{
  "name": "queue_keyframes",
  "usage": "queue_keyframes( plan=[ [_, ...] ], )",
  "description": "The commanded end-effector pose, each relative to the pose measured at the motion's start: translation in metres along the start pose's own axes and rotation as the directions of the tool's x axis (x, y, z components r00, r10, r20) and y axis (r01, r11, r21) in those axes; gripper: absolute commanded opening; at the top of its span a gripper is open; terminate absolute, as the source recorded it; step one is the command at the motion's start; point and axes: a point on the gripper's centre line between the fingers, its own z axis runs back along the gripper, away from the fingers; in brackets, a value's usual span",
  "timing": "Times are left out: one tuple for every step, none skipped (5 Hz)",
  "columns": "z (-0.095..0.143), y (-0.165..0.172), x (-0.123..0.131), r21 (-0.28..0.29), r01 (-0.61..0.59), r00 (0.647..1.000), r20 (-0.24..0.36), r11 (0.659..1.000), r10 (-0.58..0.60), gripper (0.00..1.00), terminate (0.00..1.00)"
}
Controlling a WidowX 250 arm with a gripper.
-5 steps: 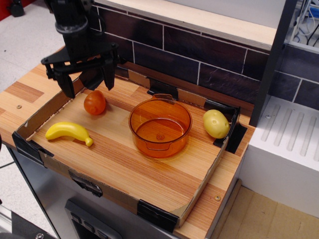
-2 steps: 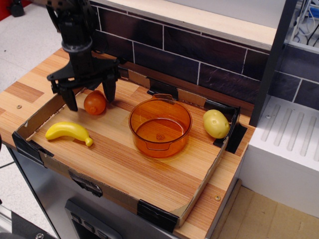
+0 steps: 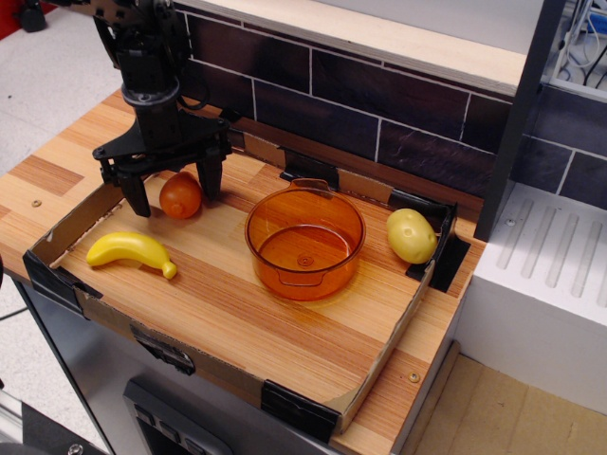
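My black gripper (image 3: 173, 192) hangs open over the back left of the wooden tray, one finger on each side of a red-orange tomato (image 3: 180, 195). The fingertips reach down to about the tomato's height and stand apart from it. A yellow banana (image 3: 131, 252) lies in front of the tomato near the tray's left corner. An empty orange see-through pot (image 3: 304, 240) stands in the middle, and a yellow-green potato-like fruit (image 3: 411, 235) rests against the right wall.
Low cardboard walls (image 3: 379, 355) with black tape at the corners ring the wooden board. A dark brick wall (image 3: 379, 114) runs behind it. A white ribbed unit (image 3: 550, 284) stands to the right, past a dark post (image 3: 517, 123).
The gripper has come down from above the tomato and shifted slightly right, so its open fingers now straddle the tomato. Nothing else moved.
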Motion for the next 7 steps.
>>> queue_keyframes(
  plan=[
    [0.007,0.002,0.002,-0.014,-0.012,0.999,0.039,1.0,0.013,0.0,0.0],
    [0.018,0.001,0.005,-0.03,-0.023,0.998,0.051,0.999,0.025,0.0,0.0],
    [0.052,-0.004,0.003,-0.07,-0.048,0.995,0.087,0.996,0.054,0.0,0.0],
    [0.095,-0.013,-0.008,-0.13,-0.066,0.993,0.084,0.989,0.078,0.0,0.0],
    [0.11,-0.026,-0.027,-0.136,-0.056,0.997,0.045,0.989,0.063,0.0,0.0],
    [0.104,-0.052,-0.057,-0.113,-0.016,0.999,0.038,0.993,0.02,0.0,0.0],
    [0.086,-0.067,-0.075,-0.057,0.007,0.999,0.031,0.998,-0.005,0.0,0.0]
  ],
)
